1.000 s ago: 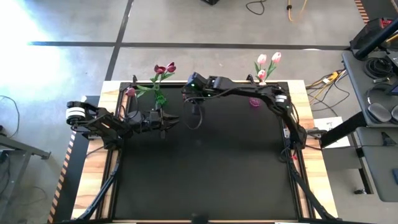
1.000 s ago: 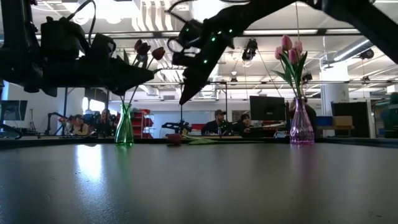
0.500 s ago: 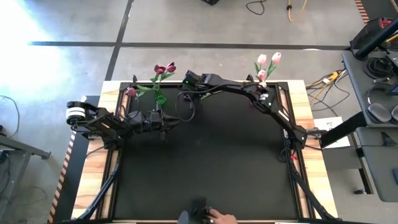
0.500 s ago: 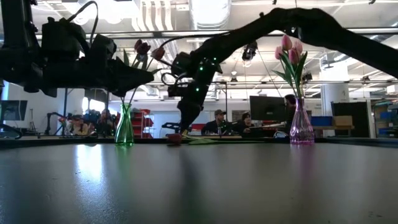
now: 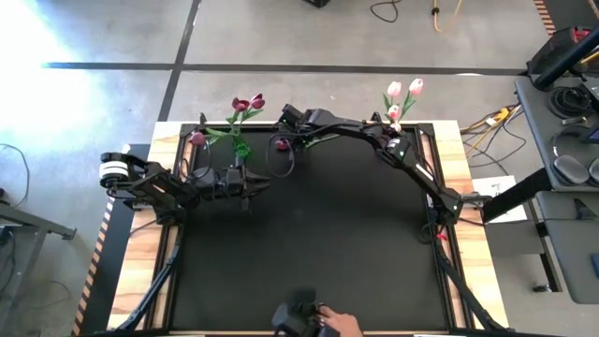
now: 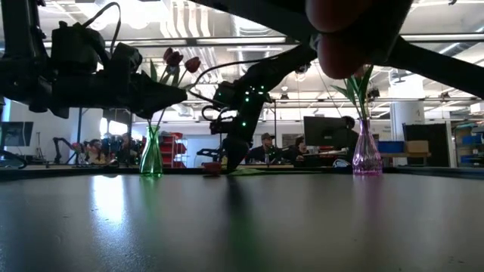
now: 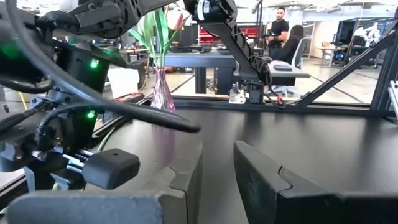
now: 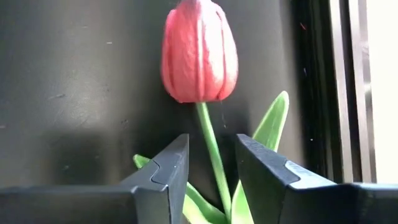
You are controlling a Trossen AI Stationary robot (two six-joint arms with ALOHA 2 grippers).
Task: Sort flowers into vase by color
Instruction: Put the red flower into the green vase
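A dark red tulip lies flat on the black mat near the far edge, its head (image 8: 200, 53) (image 5: 278, 143) pointing left and its stem (image 8: 213, 155) and leaves trailing right. My right gripper (image 8: 211, 143) (image 5: 284, 139) (image 6: 231, 160) is low over it and open, one finger on each side of the stem just behind the head, with gaps showing. The green vase (image 5: 241, 147) (image 6: 151, 153) holds dark red tulips (image 5: 248, 102). The pink vase (image 6: 367, 153) holds pink tulips (image 5: 403, 91). My left gripper (image 5: 245, 183) (image 7: 217, 165) waits open near the green vase.
One tulip in the green vase leans toward the table's far left corner. A person's hand (image 5: 323, 323) reaches in at the near edge and blocks part of the low view (image 6: 355, 30). The mat's middle (image 5: 309, 243) is bare.
My right gripper has moved toward the far edge and come down from above the mat until its fingers straddle the lying tulip's stem. A person's hand has come in at the table's near edge. The tulip has stayed where it was.
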